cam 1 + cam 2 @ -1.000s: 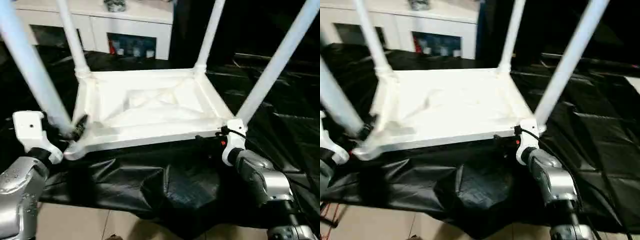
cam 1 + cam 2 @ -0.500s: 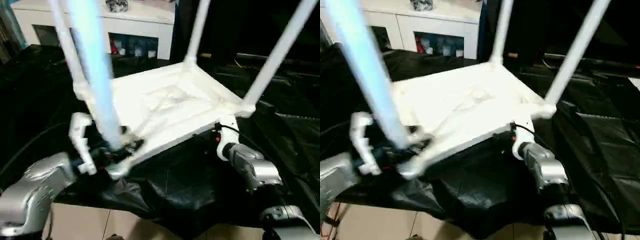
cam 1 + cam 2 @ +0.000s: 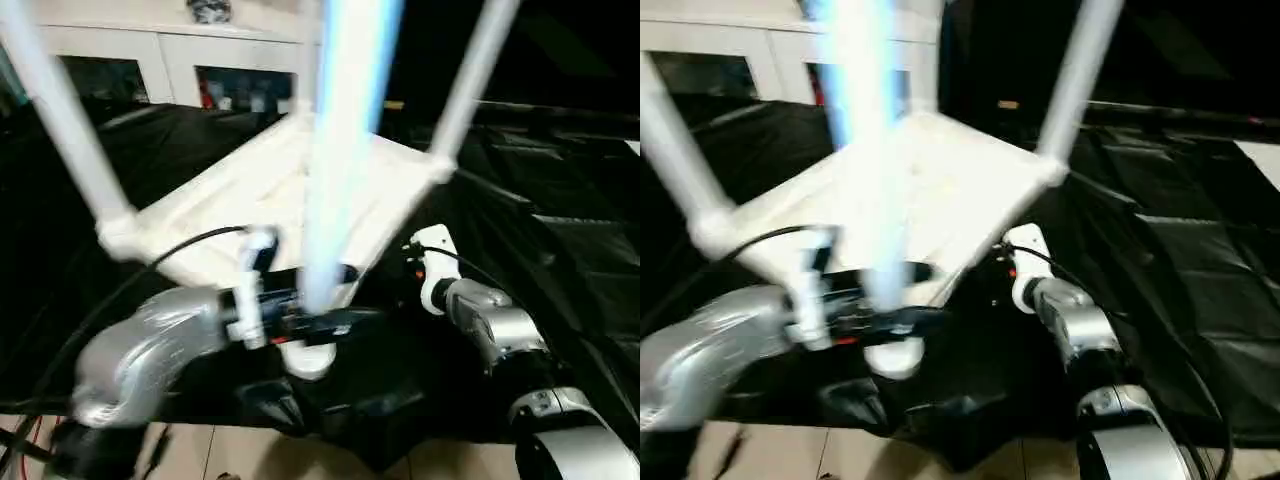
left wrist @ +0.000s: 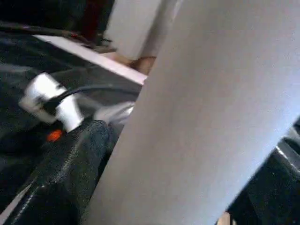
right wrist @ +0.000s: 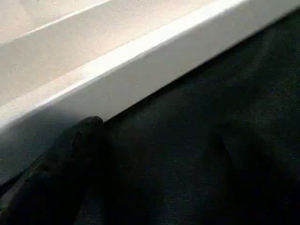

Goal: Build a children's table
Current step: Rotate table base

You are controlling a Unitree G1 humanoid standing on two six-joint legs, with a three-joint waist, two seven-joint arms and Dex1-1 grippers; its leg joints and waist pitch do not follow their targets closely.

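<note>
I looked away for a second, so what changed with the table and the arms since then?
The upside-down children's table has swung round on the black cover, its near corner now pointing at the robot. The left gripper came in with it, at the base of the near leg. The right gripper stays at the tabletop's edge. All four legs remain fitted.

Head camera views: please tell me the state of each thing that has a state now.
White plastic tabletop: upside down, turned at an angle.
White tube legs: fitted in corner sockets, pointing up.
Left gripper: jaws wide around the nearest leg.
Right gripper: at the tabletop's edge.
</note>
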